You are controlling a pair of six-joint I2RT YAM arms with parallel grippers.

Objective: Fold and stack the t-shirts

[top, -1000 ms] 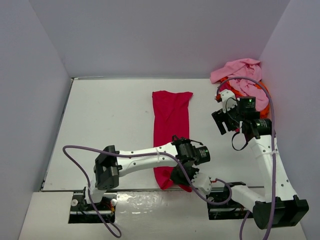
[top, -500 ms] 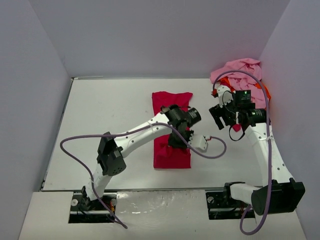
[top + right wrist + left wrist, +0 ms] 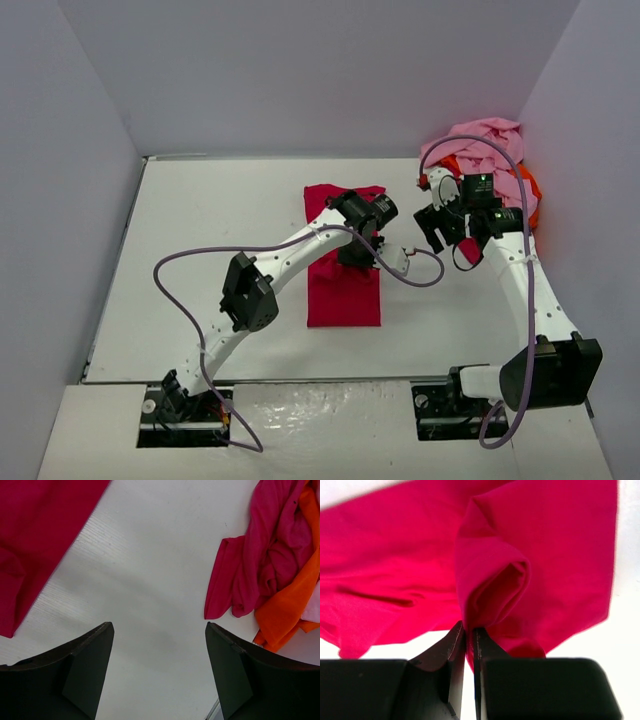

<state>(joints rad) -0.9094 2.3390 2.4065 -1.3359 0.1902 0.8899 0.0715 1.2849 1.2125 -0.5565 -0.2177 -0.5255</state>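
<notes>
The crimson-red t-shirt (image 3: 343,295) lies as a long narrow strip in the middle of the table, its near part doubled over. My left gripper (image 3: 358,258) hovers over the middle of the strip. In the left wrist view the left gripper (image 3: 468,628) is shut on a bunched fold of the crimson t-shirt (image 3: 395,570), which hangs from it. My right gripper (image 3: 436,232) is open over bare table to the right of the strip. In the right wrist view nothing lies between the right gripper's (image 3: 159,625) fingers, and the crimson t-shirt (image 3: 40,540) shows at the left.
A heap of t-shirts sits in the far right corner: light pink (image 3: 485,135) on top, orange (image 3: 527,188) beneath. The right wrist view shows its dark magenta t-shirt (image 3: 270,555) and orange t-shirt (image 3: 290,605) close to the right finger. Walls enclose the table (image 3: 210,250).
My left gripper has carried the near end of the crimson t-shirt away from the table's front edge toward the far end, doubling the strip over. The right arm has drawn a little farther back.
</notes>
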